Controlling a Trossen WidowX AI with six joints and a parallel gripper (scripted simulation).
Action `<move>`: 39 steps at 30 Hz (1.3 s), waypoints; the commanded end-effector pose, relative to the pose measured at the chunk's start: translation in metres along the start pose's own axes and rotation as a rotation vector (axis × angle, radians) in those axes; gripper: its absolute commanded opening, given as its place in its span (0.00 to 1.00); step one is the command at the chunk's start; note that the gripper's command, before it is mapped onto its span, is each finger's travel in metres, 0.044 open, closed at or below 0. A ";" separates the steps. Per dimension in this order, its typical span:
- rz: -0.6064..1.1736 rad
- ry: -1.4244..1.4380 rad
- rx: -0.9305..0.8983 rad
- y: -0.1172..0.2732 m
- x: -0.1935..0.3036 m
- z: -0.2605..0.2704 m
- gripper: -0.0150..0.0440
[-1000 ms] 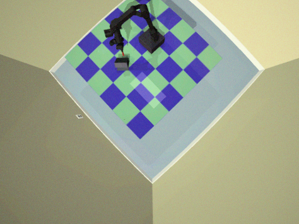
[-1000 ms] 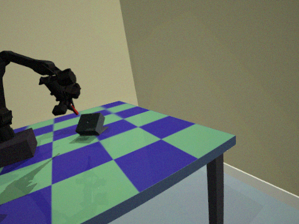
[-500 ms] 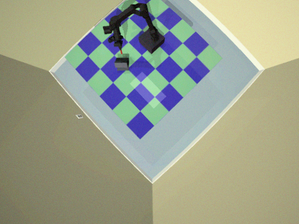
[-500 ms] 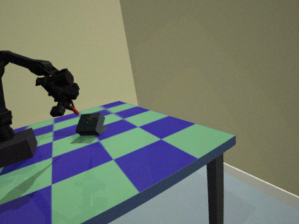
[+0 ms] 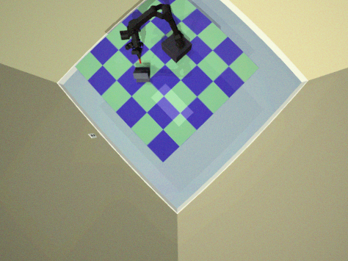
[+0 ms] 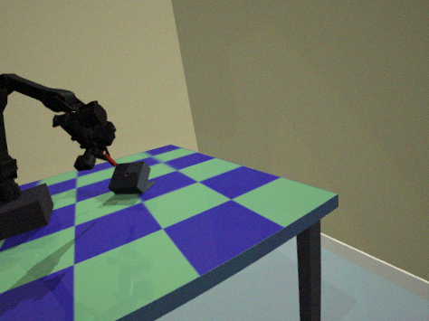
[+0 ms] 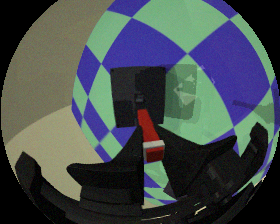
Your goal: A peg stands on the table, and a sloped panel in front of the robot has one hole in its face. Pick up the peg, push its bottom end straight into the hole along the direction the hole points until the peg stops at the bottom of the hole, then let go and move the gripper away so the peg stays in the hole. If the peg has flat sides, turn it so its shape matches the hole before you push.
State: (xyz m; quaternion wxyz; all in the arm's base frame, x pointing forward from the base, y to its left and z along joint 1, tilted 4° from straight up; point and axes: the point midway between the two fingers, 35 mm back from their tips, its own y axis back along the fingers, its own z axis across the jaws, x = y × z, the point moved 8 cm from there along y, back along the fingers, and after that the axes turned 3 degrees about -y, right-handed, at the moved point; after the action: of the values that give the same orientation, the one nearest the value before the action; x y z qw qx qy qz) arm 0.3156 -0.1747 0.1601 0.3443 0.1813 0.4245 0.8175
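From the top, the black arm (image 5: 147, 17) reached out from its dark base (image 5: 169, 49) (image 6: 28, 212) over a table (image 5: 197, 114) (image 6: 253, 176) checked in blue and green, and bent down toward a dark block (image 5: 142, 74) (image 6: 128, 178) (image 7: 123, 95) with a sloped panel. A red peg (image 5: 140, 60) (image 6: 109, 158) (image 7: 149, 129) stuck out of the gripper (image 5: 139, 55) (image 6: 102, 151) (image 7: 146, 128) toward the block's near side. A small pale plate (image 5: 92, 135) with dark marks showed at the left, beyond the white edging; it was too small for any writing to be read. In the exterior view the peg slanted down from the gripper, its lower end close to the upper edge of the block; whether the two touched could not be told. The table's thick edge and one dark leg (image 6: 309, 271) stood plain, and no lettering could be made out on them or on the arm. In the wrist view the gripper was closed on the peg, its two black fingers pinching it from either side. The peg's pale-banded, squared end faced the camera, and its far end pointed at the small square hole (image 7: 139, 98) in the panel, appearing just below it. No brand or label could be read there.
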 end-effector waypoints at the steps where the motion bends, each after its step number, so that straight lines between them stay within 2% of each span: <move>1: -0.001 -0.009 -0.007 -0.008 -0.001 -0.001 0.25; 39: -0.014 -0.032 -0.024 -0.057 -0.004 -0.006 0.25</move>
State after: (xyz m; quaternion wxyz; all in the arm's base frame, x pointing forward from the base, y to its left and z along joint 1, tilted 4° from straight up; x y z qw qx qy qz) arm 0.3375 -0.1580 0.1116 0.3581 0.1863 0.4105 0.8176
